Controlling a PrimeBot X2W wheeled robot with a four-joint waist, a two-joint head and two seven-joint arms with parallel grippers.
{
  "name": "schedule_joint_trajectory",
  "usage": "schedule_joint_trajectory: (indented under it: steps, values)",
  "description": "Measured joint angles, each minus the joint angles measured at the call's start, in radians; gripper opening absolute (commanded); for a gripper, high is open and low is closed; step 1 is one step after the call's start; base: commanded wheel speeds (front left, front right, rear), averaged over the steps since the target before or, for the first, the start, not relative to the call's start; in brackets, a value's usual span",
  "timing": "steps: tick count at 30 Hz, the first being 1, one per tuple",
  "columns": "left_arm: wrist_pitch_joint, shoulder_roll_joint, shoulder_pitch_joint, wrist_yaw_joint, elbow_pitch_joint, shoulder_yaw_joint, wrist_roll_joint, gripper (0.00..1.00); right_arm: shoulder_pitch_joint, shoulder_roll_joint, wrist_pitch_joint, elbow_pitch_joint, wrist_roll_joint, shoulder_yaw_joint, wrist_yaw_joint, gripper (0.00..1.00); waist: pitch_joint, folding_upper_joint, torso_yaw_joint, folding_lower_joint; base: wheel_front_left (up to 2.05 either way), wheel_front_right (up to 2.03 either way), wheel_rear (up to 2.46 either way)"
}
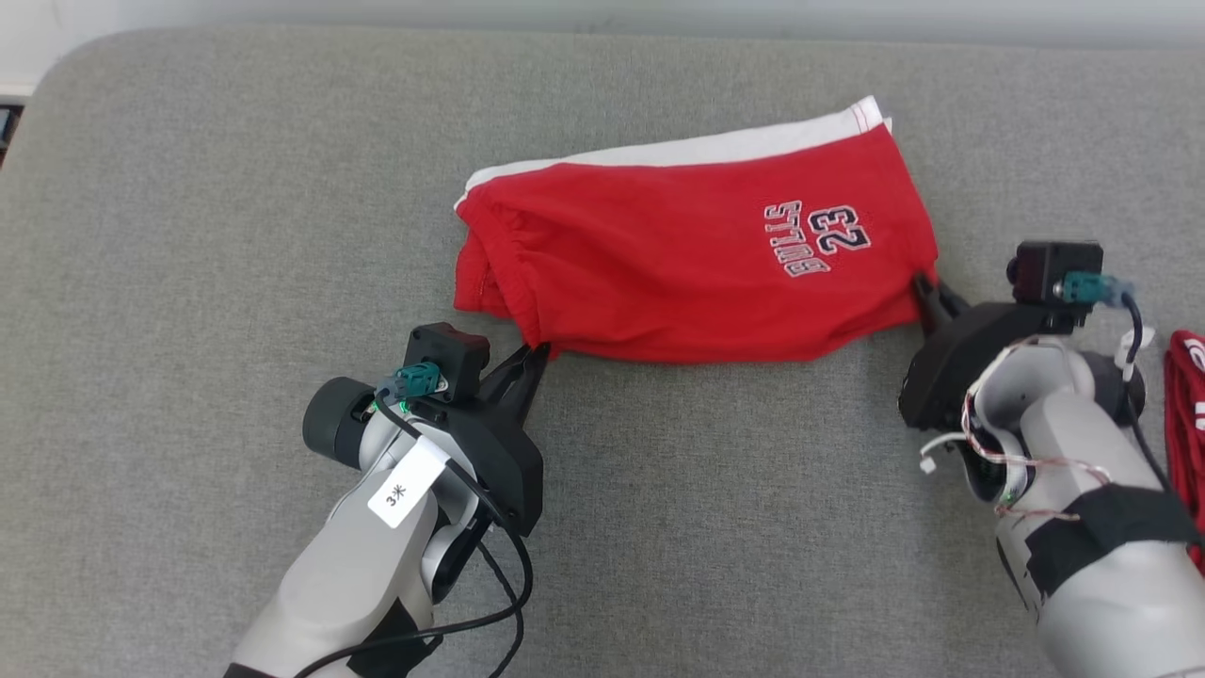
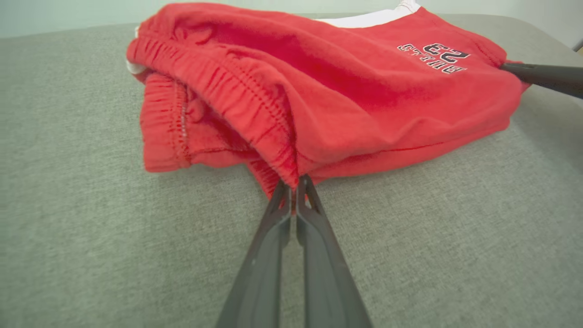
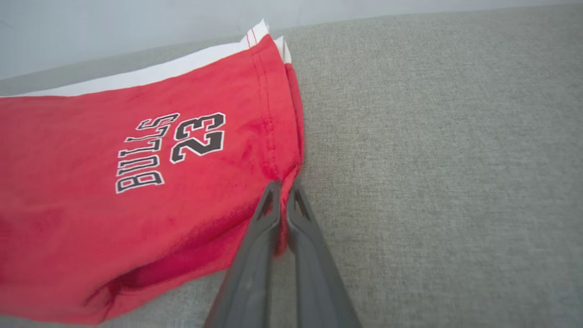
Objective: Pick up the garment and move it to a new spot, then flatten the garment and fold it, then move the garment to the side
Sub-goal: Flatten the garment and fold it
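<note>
Lower frame of the head view: the left gripper (image 1: 538, 354), lower centre-left, has its jaws pressed together on the near waistband corner of the shorts (image 1: 659, 273). The right gripper (image 1: 924, 292), at centre right, likewise pinches the near hem corner, beside the "BULLS 23" print. Both wrist views show red fabric caught between the closed fingertips. A second red cloth (image 1: 1188, 424) lies at the right edge. The shorts lie across the upper centre of the frame on the grey cushion (image 1: 188, 235), waistband to the left and leg hems to the right, drawn lightly between the two grips. They appear doubled leg over leg, with the white side stripe running along the far edge. The waistband end is bunched, not flat. Judged progress: a two-corner grasp is made, so a lift or a fold is the likely step in hand. Whether the move to a new spot is already done cannot be told. Flattening looks incomplete, a further fold seems due, and the final shift to the side is left.
</note>
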Motion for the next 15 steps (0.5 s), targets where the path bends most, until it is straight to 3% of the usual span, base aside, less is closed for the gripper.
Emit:
schedule_joint_trajectory:
  steps: [9, 15]
  values:
    - [-0.026, 0.048, 0.059, -0.017, 0.007, -0.023, -0.007, 0.00, 0.119, 0.008, -0.031, -0.067, 0.034, 0.004, 0.067, 0.00, -0.059, 0.0000, -0.005, 0.0000, 0.00, 0.00, 0.00]
    - [-0.035, 0.097, 0.146, -0.025, 0.000, -0.062, -0.006, 0.00, 0.249, 0.005, -0.031, -0.119, 0.047, 0.004, 0.083, 0.00, -0.111, 0.0000, -0.013, -0.0001, 0.00, 0.00, 0.00]
